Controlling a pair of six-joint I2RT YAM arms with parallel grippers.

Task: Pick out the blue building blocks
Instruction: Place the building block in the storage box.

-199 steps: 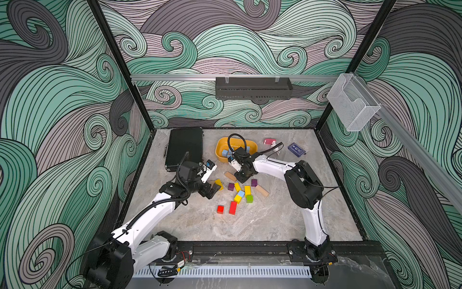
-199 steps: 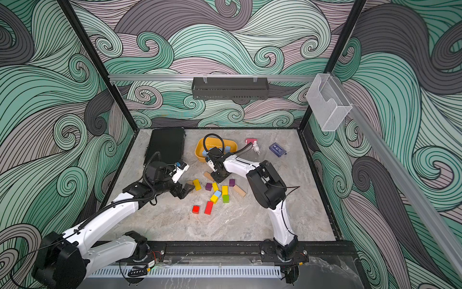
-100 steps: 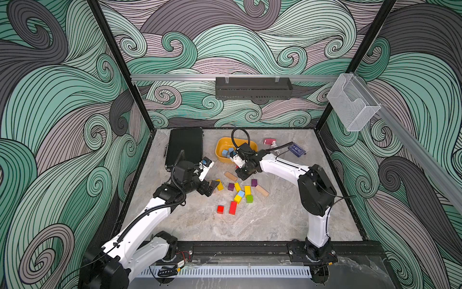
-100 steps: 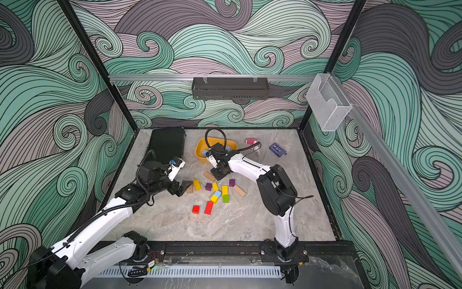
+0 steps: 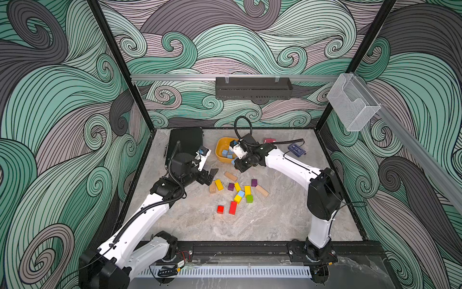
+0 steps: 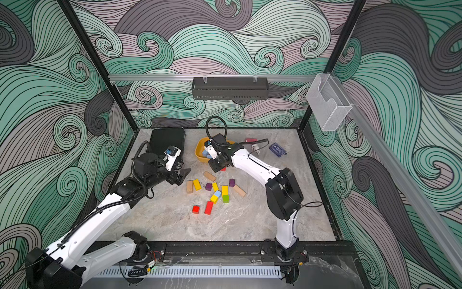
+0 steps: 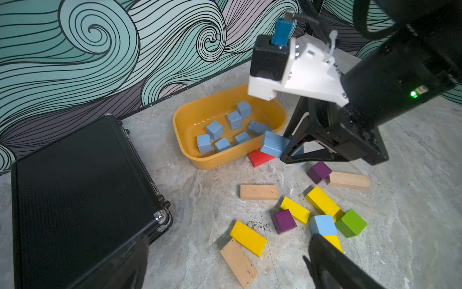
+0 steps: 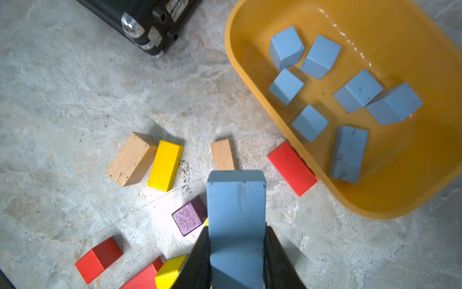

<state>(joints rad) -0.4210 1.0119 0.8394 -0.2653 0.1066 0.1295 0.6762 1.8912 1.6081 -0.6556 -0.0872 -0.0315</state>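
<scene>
The right gripper (image 8: 236,252) was clamped shut on one end of a blue brick (image 8: 236,212), most of the brick's length jutting past the fingertips. In a top view it sat just below frame centre, at the lower-right corner of the yellow tub (image 5: 220,157) and not yet over it. A grip that far from the brick's middle could let the brick swivel or slip under a quick swing. Its free end might also clip the tub's rim and shove the light tub along the table. Let go too early, it would probably land on the red brick (image 8: 291,169) lying against the tub's outer wall.

Seven blue building blocks (image 8: 320,57) already lay inside the tub. One blue cube (image 5: 241,193) remained on the table, below frame centre in both top views. It was wedged among yellow blocks and just beside a green cube (image 7: 351,222), with a purple cube (image 7: 283,221) near.

The left gripper (image 5: 211,176), left of centre, was spread wide and empty. Going for that cube, its broad fingers could nudge the neighbours or pinch a yellow block with it. Both arms were working close together, so a reach now risked contact between them.
</scene>
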